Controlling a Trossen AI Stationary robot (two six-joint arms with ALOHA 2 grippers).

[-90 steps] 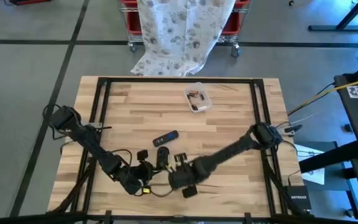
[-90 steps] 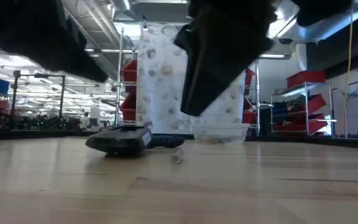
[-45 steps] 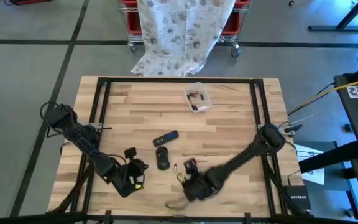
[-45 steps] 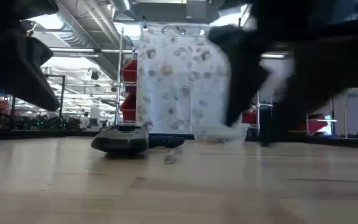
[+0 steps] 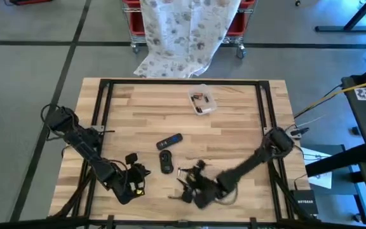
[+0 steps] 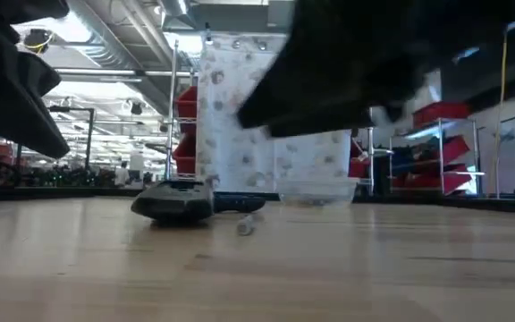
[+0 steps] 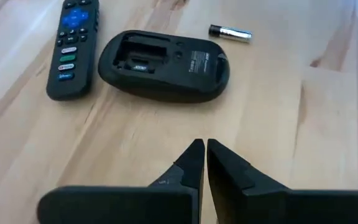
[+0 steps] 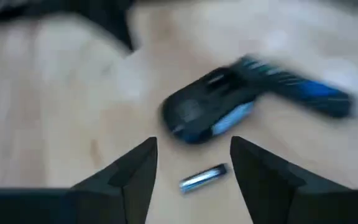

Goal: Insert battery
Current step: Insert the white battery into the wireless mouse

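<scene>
Right gripper (image 8: 193, 163), fingers spread with nothing between them, hovers low over the table (image 5: 234, 127) near its front edge, just beside the battery (image 8: 203, 177). The battery lies loose on the wood, close to the black mouse (image 7: 164, 64), whose open battery compartment faces up. A remote control (image 7: 72, 46) lies just beside the mouse. Left gripper (image 7: 201, 163), fingers pressed together and holding nothing, waits near the mouse, toward the table's front left.

A grey floor (image 5: 30, 70) with dark lines surrounds the wooden table (image 5: 234, 127); beyond its far edge, a patterned cloth (image 5: 183, 32) hangs over red bins (image 6: 186, 134)
</scene>
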